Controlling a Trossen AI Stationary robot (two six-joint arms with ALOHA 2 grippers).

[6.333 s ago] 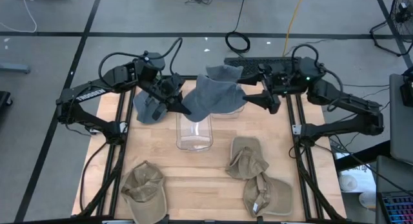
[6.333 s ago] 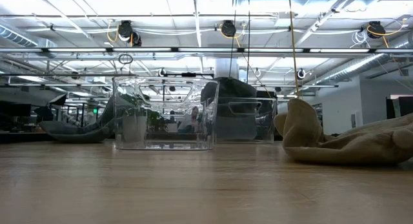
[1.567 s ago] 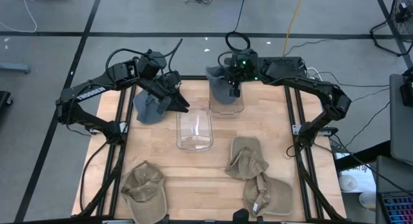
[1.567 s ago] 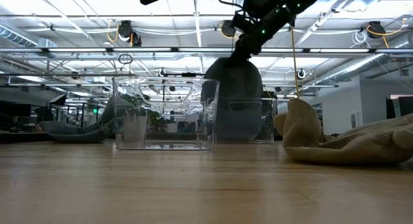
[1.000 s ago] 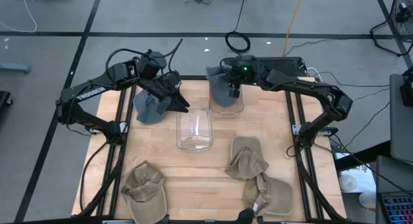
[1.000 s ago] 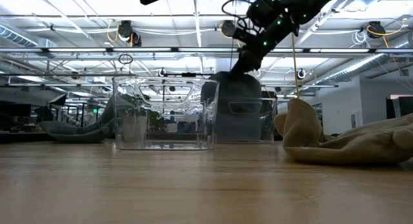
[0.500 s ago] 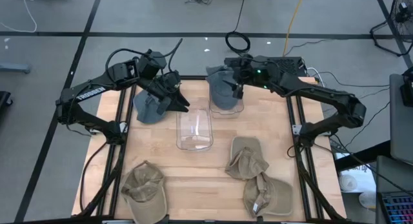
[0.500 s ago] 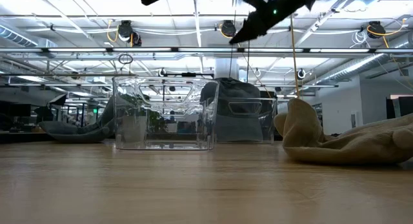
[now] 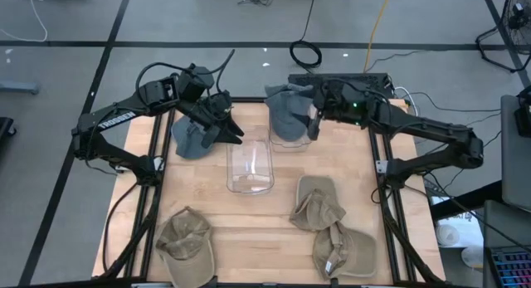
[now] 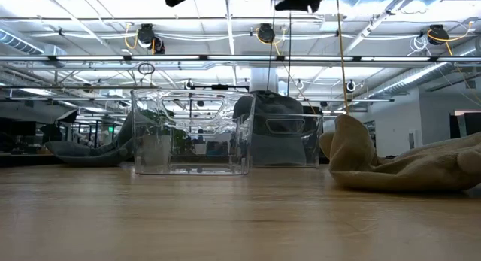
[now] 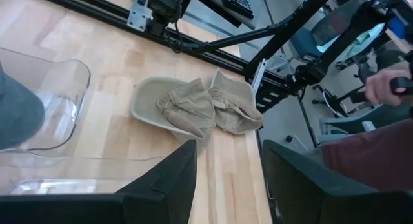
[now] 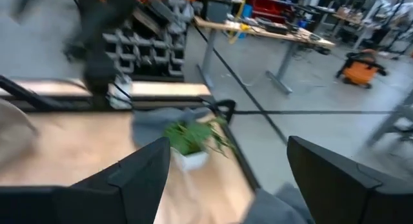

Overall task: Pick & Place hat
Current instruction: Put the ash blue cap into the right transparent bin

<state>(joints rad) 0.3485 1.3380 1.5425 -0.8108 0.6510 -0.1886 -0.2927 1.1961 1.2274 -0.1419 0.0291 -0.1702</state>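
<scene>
A grey hat [image 9: 289, 114] sits in the far clear bin [image 9: 292, 142], its crown bulging over the rim; the low view shows the hat [image 10: 275, 125] inside the bin too. My right gripper [image 9: 313, 129] hangs open just right of that bin, high above the table, holding nothing; it shows as the right gripper [image 12: 226, 179] in its own view. My left gripper [image 9: 235, 135] stands open above the table's far left, empty in its own view [image 11: 226, 185]. A second grey hat [image 9: 192, 139] lies flat on the table beside it.
An empty clear bin [image 9: 250, 167] stands mid-table. Two tan hats [image 9: 319, 203] [image 9: 343, 251] lie at the near right and one [image 9: 187, 241] at the near left. A person's hand [image 11: 387, 88] shows beyond the table.
My right gripper has come off the top of the grey hat in the far bin, risen and drawn back toward the table's right edge, rolling as it went. The hat has stayed in the bin, its crown settling a little lower.
</scene>
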